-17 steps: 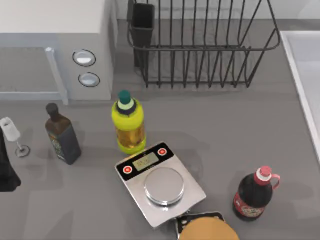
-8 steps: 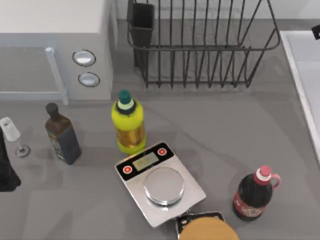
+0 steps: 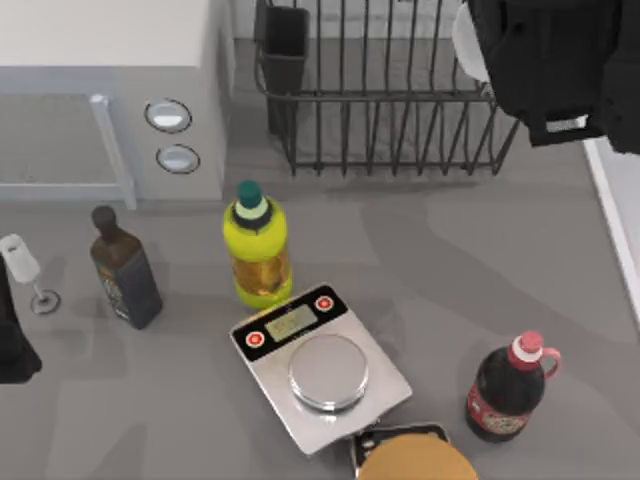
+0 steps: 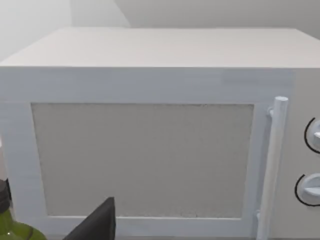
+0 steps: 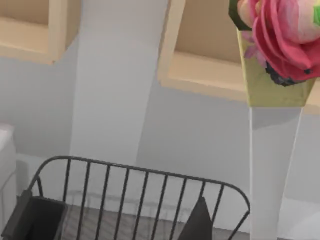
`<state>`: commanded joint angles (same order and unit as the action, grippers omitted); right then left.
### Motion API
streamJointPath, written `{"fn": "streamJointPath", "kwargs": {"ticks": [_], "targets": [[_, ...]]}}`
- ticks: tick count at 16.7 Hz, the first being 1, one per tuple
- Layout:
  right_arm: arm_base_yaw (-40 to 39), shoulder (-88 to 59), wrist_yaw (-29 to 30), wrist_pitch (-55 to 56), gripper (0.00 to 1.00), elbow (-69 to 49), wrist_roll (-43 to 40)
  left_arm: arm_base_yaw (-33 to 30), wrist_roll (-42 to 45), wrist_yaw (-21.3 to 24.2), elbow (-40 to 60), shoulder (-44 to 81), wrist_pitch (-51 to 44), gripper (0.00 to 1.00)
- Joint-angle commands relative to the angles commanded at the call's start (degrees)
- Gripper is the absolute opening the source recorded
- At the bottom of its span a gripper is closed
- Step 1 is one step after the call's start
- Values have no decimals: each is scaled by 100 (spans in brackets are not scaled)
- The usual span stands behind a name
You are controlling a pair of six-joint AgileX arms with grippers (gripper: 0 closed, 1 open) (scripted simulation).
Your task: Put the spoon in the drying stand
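Movement first: your right arm (image 3: pixel 550 60), which sat just off the top view's right edge half a second ago, now hangs over the right end of the drying stand (image 3: pixel 400 100). A pale rounded shape (image 3: pixel 468 45) peeks out beside the arm at the stand's upper right; that may be the spoon's bowl, though it is too hidden for you to be sure. Whether the right gripper is open or clamped on anything cannot be told, since the arm's body covers it. From the right wrist view the stand's rim (image 5: pixel 140 172) and its black utensil cup (image 5: pixel 42 217) lie below and ahead, so you are probably on the carry toward release. Your left arm (image 3: pixel 12 330) stays parked at the tabletop's left edge, facing the microwave (image 4: pixel 150 135); its gripper state is also unclear. Nothing else on the tabletop (image 3: pixel 450 270) has shifted.
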<state>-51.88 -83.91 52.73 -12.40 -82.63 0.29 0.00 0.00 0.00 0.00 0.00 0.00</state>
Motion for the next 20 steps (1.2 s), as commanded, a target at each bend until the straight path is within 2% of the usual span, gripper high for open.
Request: {"fn": "streamJointPath", "kwargs": {"ticks": [5,11,15,20], "targets": [[-735,128,778,1066,0,25,150,0,0,0,0,0,0,100],[-725,97,781,1105,0,22,160,0,0,0,0,0,0,100],[-357,-526,439,1745,0,61,143,0,0,0,0,0,0,100],[599,-2069,-506,3749,0,292,123,0,0,0,0,0,0,100]]}}
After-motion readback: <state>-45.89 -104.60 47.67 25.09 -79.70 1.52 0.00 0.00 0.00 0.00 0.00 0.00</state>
